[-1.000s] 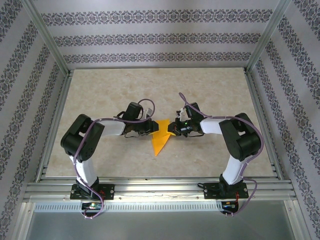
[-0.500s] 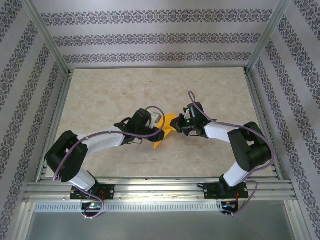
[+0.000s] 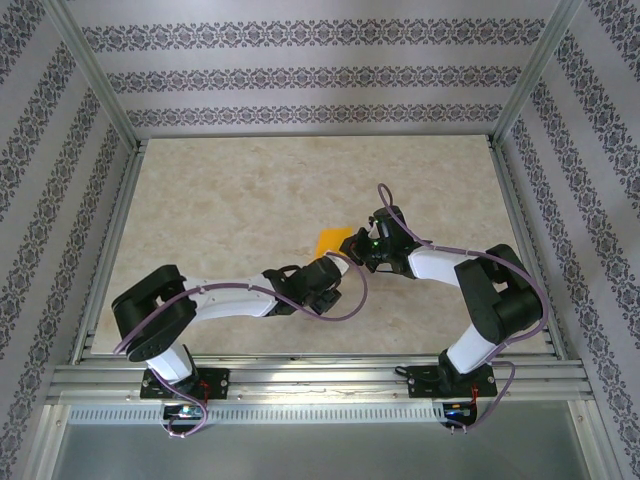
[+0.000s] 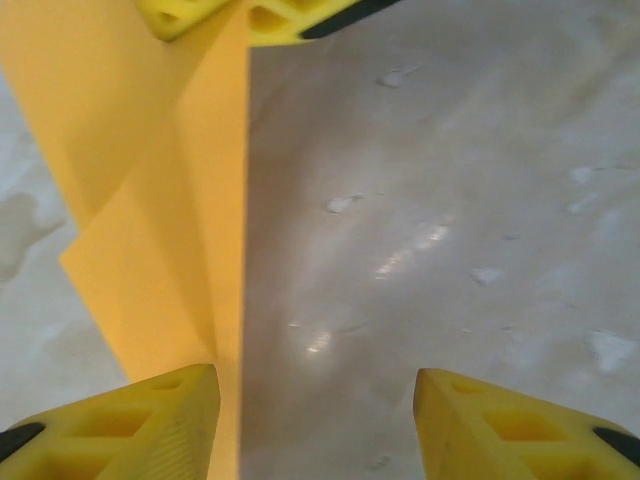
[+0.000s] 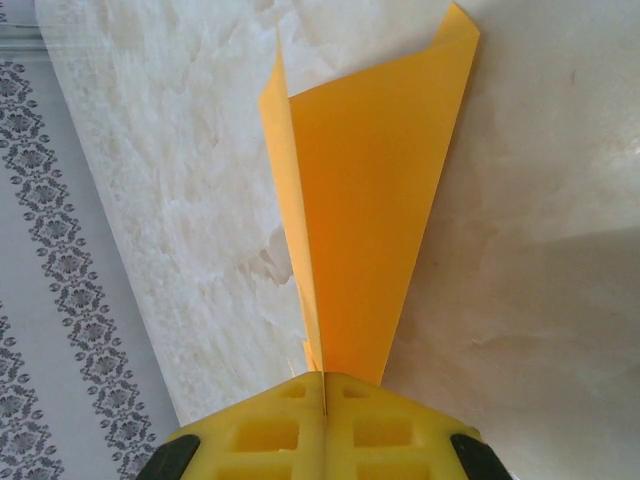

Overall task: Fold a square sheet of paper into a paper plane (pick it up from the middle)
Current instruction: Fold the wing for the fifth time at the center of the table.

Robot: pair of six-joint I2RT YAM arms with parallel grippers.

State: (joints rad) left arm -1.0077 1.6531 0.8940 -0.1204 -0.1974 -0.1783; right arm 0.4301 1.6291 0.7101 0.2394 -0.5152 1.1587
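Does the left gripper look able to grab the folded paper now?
Probably yes: the left gripper is open, the folded paper edges between its fingers, and nothing blocks it. The right gripper pinches the far end.

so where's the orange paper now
Top view: the orange paper is over the table centre, pinched by the right gripper, the open left gripper on its near side.

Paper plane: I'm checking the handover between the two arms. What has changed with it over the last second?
The left tool opened, ready to take the paper plane, and swung rightward and back toward the near side, so it now sits just below the paper. The right tool stayed shut on the plane's end, almost in the same place, and the plane still hangs from it.
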